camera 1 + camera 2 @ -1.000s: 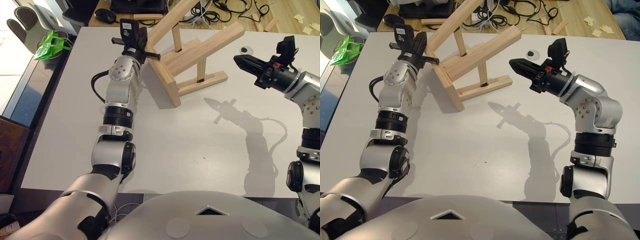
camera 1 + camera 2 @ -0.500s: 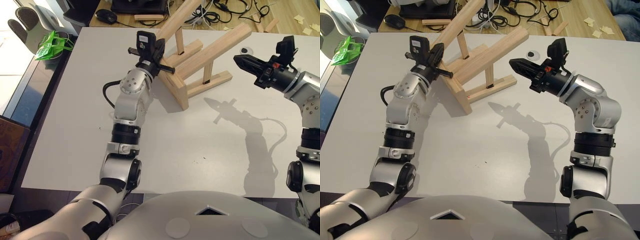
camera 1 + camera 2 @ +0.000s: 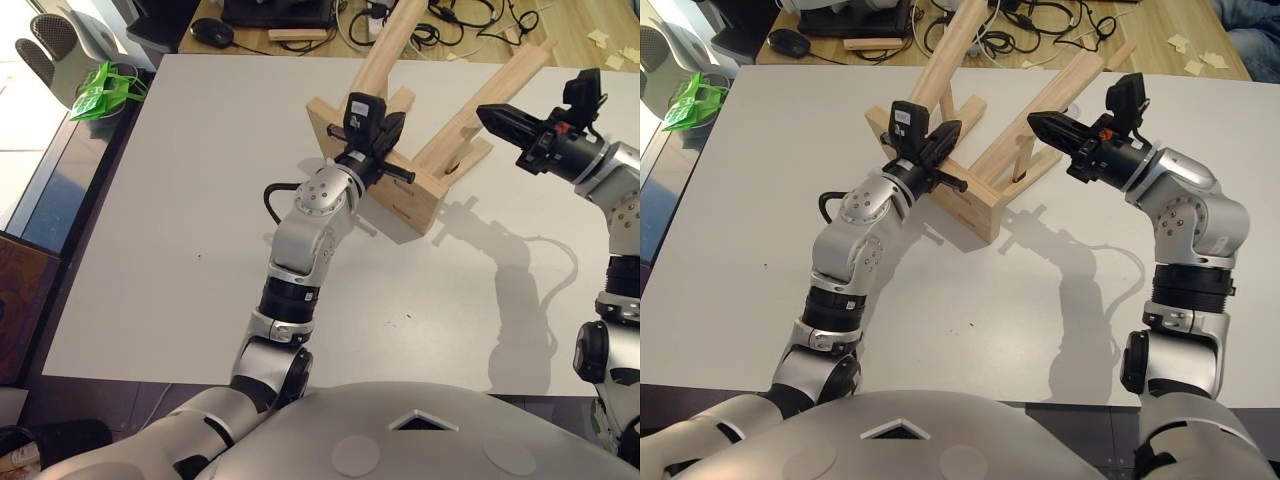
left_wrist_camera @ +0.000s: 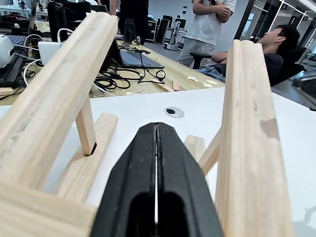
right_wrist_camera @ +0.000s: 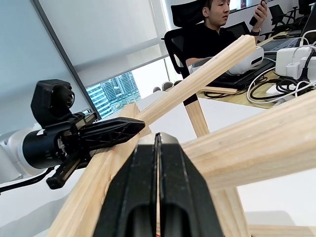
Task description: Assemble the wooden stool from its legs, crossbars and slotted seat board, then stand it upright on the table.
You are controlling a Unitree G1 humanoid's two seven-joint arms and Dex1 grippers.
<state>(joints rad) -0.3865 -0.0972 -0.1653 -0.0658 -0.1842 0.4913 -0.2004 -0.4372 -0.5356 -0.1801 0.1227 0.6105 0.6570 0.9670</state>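
The wooden stool lies on its side at the far middle of the table. Its seat board [image 3: 420, 205] rests on edge, and its legs [image 3: 390, 40] [image 3: 505, 85] slant away toward the back, joined by short crossbars [image 4: 86, 126]. My left gripper [image 3: 398, 120] is shut with nothing in it, sitting just over the seat board's upper edge and pointing between the two legs [image 4: 54, 94] [image 4: 249, 123]. My right gripper [image 3: 484, 110] is shut too, hovering close beside the right leg [image 5: 197, 74] with nothing held.
The white table [image 3: 150, 250] has wide free room in front and to the left. A green bag [image 3: 100, 88] sits in a bin beyond the left edge. A mouse [image 3: 210, 30], cables and wood scraps [image 3: 295, 34] lie on the desk behind.
My left arm has swept to the right, and the stool has slid and turned with it, its legs now pointing farther back. My right gripper has shifted only slightly.
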